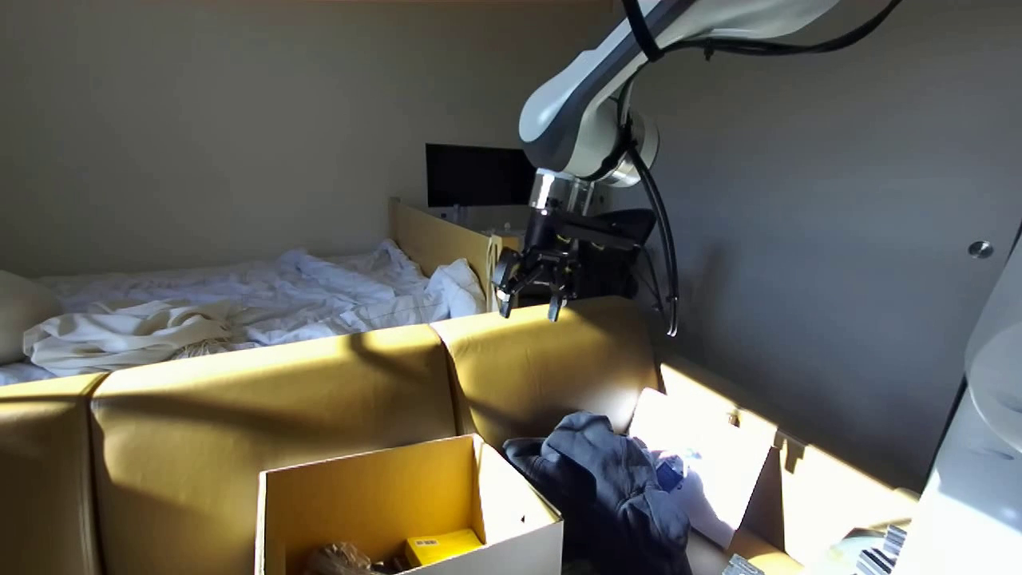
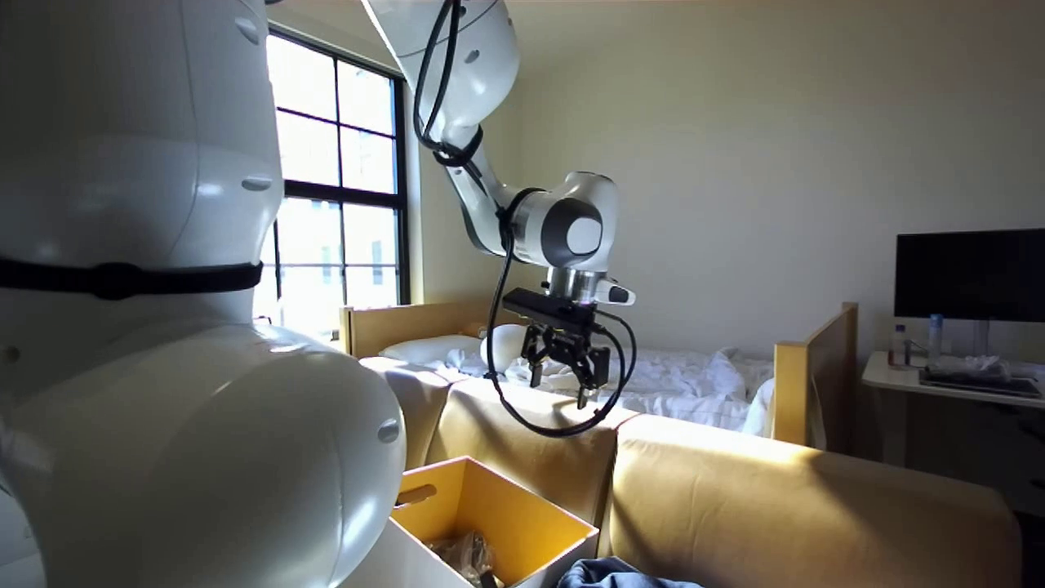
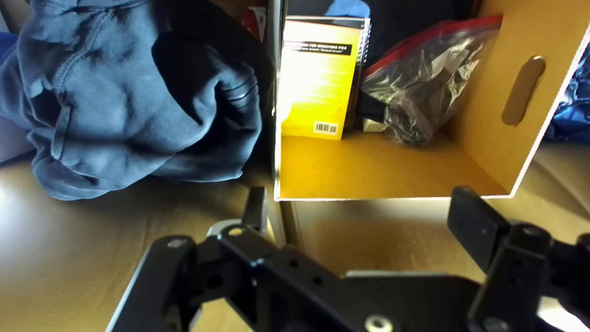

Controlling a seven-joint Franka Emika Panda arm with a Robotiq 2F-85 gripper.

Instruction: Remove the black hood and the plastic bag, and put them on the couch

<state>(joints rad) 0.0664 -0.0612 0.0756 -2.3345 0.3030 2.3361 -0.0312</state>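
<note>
A: Pincer (image 2: 559,388)?
B: Jaws spread, at top edge of couch (image 2: 784,490) as seen; depth unclear.
A: Plastic bag (image 2: 467,555)?
B: In the box (image 2: 526,518), which sits in front of couch back.
A: Black hood (image 2: 612,575)?
B: Crumpled beside the box, also in front of couch back.
A: Behind couch?
B: Bed (image 2: 790,396), white sheets (image 2: 694,384).

Upper left in the wrist view, a blue-grey hood (image 3: 120,110); upper right, a clear, red-edged bag (image 3: 428,87); lower left, mustard-tan couch (image 3: 87,240).
</note>
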